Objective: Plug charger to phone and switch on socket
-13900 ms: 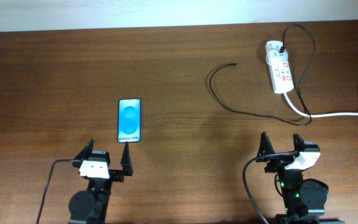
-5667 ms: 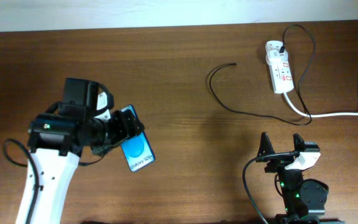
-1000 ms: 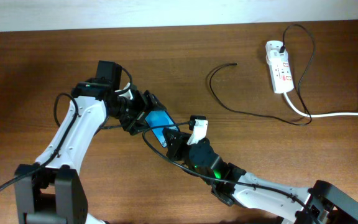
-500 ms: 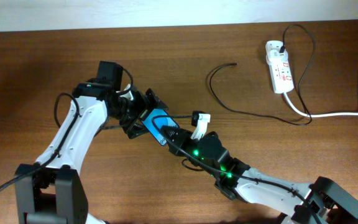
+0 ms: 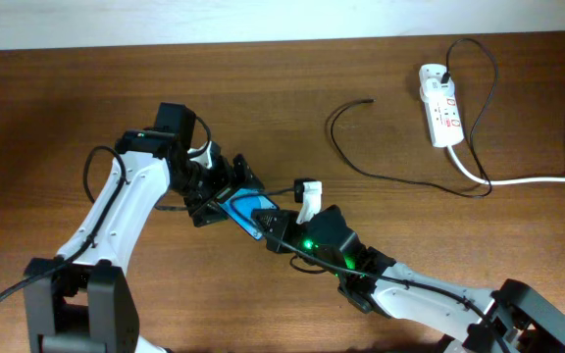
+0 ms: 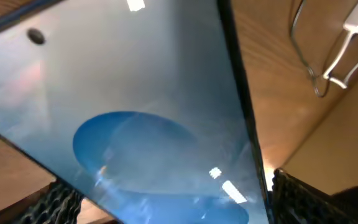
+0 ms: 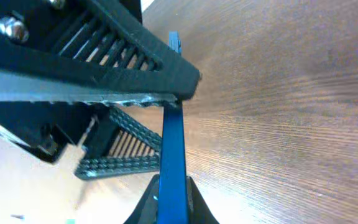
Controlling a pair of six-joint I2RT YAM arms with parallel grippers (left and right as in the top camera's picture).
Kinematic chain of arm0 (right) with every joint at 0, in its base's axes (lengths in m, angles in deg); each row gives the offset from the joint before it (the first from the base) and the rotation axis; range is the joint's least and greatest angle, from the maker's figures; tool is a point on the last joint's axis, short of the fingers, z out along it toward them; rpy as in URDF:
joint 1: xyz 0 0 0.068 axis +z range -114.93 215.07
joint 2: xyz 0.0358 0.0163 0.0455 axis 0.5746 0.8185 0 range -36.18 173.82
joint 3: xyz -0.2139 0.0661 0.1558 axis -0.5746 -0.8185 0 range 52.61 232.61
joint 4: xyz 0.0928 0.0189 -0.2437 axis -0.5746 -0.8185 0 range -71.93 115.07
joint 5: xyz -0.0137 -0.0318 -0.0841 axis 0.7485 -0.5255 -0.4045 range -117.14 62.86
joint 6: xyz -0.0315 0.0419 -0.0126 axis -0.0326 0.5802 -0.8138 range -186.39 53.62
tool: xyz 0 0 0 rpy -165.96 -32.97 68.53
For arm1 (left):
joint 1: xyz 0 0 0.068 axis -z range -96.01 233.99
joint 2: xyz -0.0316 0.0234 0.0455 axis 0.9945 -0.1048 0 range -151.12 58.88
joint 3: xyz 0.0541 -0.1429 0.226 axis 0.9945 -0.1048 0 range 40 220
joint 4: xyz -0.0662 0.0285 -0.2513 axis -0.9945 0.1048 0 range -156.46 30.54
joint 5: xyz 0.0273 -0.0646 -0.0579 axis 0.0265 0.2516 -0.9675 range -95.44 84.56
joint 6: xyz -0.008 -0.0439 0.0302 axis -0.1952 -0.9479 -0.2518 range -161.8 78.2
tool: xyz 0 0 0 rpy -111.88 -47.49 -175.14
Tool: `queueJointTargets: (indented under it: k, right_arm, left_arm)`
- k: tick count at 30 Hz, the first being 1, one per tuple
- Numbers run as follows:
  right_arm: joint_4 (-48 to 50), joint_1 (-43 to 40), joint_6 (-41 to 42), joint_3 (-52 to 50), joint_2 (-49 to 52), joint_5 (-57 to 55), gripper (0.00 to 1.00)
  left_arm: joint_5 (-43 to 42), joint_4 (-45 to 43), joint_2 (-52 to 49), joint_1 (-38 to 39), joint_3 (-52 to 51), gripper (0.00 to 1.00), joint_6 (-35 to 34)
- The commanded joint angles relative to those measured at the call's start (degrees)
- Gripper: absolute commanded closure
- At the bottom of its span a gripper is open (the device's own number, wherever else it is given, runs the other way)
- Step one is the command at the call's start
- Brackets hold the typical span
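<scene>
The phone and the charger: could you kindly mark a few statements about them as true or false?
1. The left claw holds the phone. True.
2. The charger is plugged into the phone. False: its free tip lies on the table, apart from the phone.
3. The charger's black cable runs to the power strip. True.
4. The right claw is at the power strip. False: it is at the phone's lower end.

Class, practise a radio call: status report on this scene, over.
Left gripper shut on the phone. Right gripper shut on its other end. The charger lies loose, not in phone. Nothing between them.
</scene>
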Motion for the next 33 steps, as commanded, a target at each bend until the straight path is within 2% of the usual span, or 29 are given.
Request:
queueJointTargets:
  k: [1, 4, 6, 8, 10, 13, 15, 19, 21, 24, 28, 30, 33]
  right_arm:
    - [-2.8, 0.1, -12.9, 0.4, -0.5, 4.3, 0.96]
    - [-3.5, 0.1, -18.6, 0.4, -0.5, 7.2, 0.96]
    - [-3.6, 0.1, -18.6, 0.4, -0.5, 7.6, 0.96]
    - [-3.5, -0.1, -14.6, 0.4, -0.7, 7.6, 0.96]
    - [-4.2, -2.2, -8.3, 0.4, -0.8, 8.6, 0.96]
    - [-4.1, -8.1, 3.0, 0.4, -1.1, 16.2, 0.96]
    - [-4.0, -11.4, 10.2, 0.4, -1.2, 19.7, 0.96]
    - [-3.9, -15.4, 31.6, 0.4, -1.2, 21.7, 0.96]
    - [-3.9, -15.3, 38.5, 0.4, -1.2, 21.7, 0.96]
    - [-3.9, -15.3, 38.8, 0.4, -1.2, 22.2, 0.96]
    - [-3.9, -15.3, 38.8, 0.4, -1.2, 24.4, 0.96]
    - [-3.9, -15.3, 38.8, 0.4, -1.2, 25.6, 0.96]
    - [-3.1, -15.3, 38.8, 0.4, -1.2, 25.8, 0.96]
  left_arm:
    - [0.4, 0.9, 0.2, 0.0, 0.3, 0.01, 3.3]
    - [-1.0, 0.9, 0.2, 0.0, 0.5, 0.01, 3.3]
    - [-1.1, 0.9, 0.2, 0.0, 0.6, 0.01, 5.0]
    - [-1.3, 1.8, 0.2, -0.6, 1.6, 0.01, 7.2]
    - [-2.1, 4.8, 0.3, -3.0, 6.0, 0.01, 11.3]
    - [-2.1, 13.2, 0.6, -7.7, 17.3, 0.01, 18.8]
    - [-0.6, 16.4, 2.5, -9.3, 21.2, 0.01, 20.2]
    - [4.2, 17.6, 10.0, -9.6, 21.7, 0.01, 20.1]
    - [7.7, 18.6, 14.1, -9.6, 21.7, 0.01, 17.1]
    - [16.1, 21.0, 20.9, -9.6, 21.7, 0.01, 14.2]
    - [23.1, 22.9, 32.0, -9.6, 20.7, 0.01, 11.7]
    - [28.6, 22.9, 38.4, -9.6, 16.4, 0.01, 7.2]
    - [27.5, 22.6, 45.8, -9.6, 4.9, 0.01, -0.3]
